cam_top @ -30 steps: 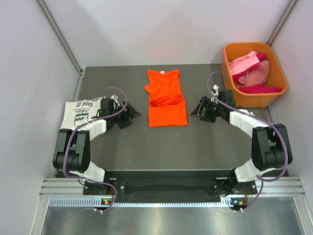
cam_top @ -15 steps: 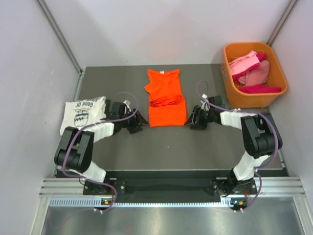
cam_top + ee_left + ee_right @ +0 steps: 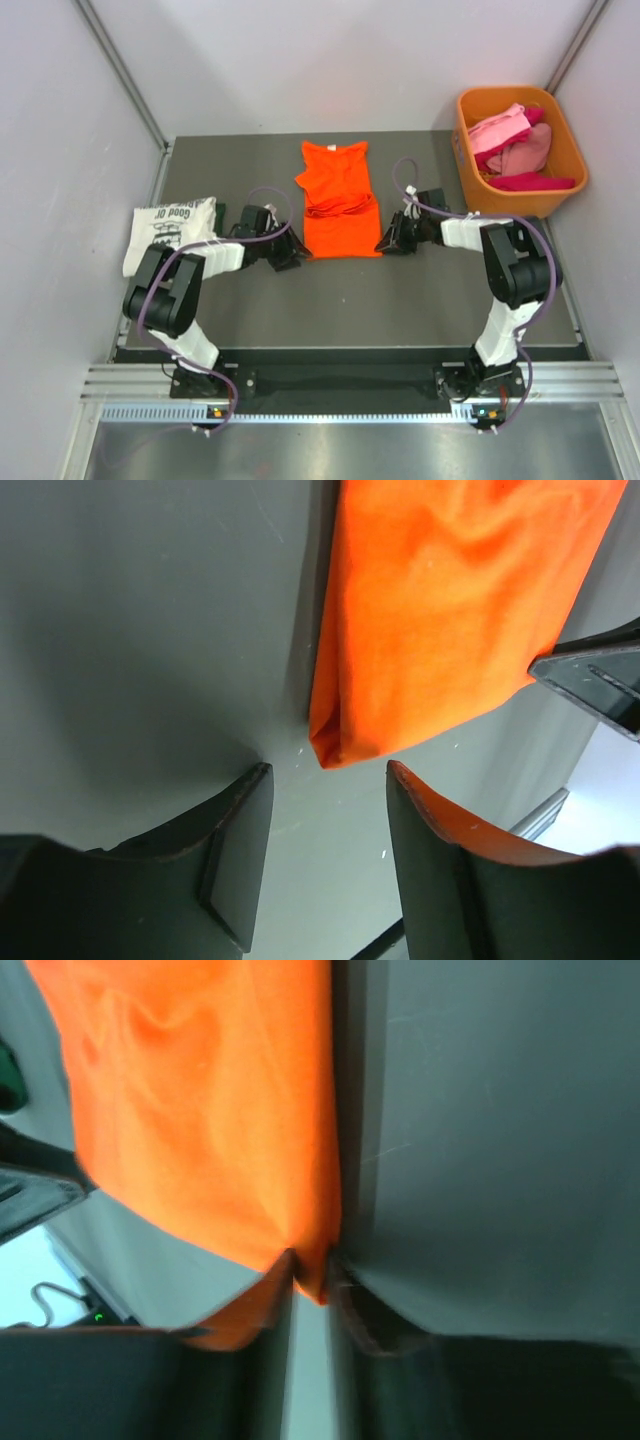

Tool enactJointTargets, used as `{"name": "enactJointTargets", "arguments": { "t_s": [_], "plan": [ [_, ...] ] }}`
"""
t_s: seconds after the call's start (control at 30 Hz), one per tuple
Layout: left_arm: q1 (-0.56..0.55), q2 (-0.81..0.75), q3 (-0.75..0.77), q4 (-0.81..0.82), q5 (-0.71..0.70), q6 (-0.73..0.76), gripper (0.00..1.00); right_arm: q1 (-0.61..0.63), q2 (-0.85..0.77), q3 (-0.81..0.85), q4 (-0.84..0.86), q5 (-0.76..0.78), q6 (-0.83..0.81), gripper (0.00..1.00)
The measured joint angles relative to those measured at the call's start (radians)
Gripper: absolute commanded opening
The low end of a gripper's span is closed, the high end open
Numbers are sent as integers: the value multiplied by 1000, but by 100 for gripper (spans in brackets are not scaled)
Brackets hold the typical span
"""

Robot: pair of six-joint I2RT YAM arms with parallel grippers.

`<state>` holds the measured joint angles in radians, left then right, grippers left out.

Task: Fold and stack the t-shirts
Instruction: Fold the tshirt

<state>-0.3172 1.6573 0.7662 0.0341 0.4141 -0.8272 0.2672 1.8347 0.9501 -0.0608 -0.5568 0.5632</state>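
A plain orange t-shirt [image 3: 340, 205] lies partly folded at the table's middle, collar away from me. My left gripper [image 3: 293, 258] sits at its near left corner. In the left wrist view that gripper [image 3: 325, 778] is open, and the shirt's corner [image 3: 335, 745] lies just ahead of the tips, untouched. My right gripper [image 3: 384, 244] is at the near right corner. In the right wrist view it [image 3: 312, 1265] is shut on the tip of the orange t-shirt [image 3: 200, 1110]. A white printed t-shirt [image 3: 170, 232] lies folded at the left.
An orange plastic bin [image 3: 525, 203] at the back right holds pink, red and magenta t-shirts [image 3: 510, 145]. Grey walls close in on both sides and at the back. The dark table [image 3: 340, 300] runs between the orange shirt and the arm bases.
Both grippers have moved inward to the orange t-shirt's near corners. The right jaws have closed on their corner. The left jaws have narrowed but stand apart.
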Motion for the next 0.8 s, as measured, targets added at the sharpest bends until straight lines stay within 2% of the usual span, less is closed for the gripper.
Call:
{"name": "enactJointTargets", "arguments": {
  "t_s": [0.1,0.47,0.57,0.7,0.73,0.8],
  "plan": [
    [0,14,13,0,0,-5,53,5,5,0,4,13,-5,0],
    [0,67,46,26,20,-23,46,7,5,-1,8,19,-6,0],
    [-4,84,50,50,26,-36,40,7,5,-1,9,19,-6,0],
    [-16,109,44,94,29,-66,21,7,5,-1,9,19,-6,0],
    [-20,113,40,105,28,-71,2,7,5,-2,9,18,-6,0],
    [-24,116,30,123,26,-82,0,7,5,-2,10,18,-6,0]
  ]
}}
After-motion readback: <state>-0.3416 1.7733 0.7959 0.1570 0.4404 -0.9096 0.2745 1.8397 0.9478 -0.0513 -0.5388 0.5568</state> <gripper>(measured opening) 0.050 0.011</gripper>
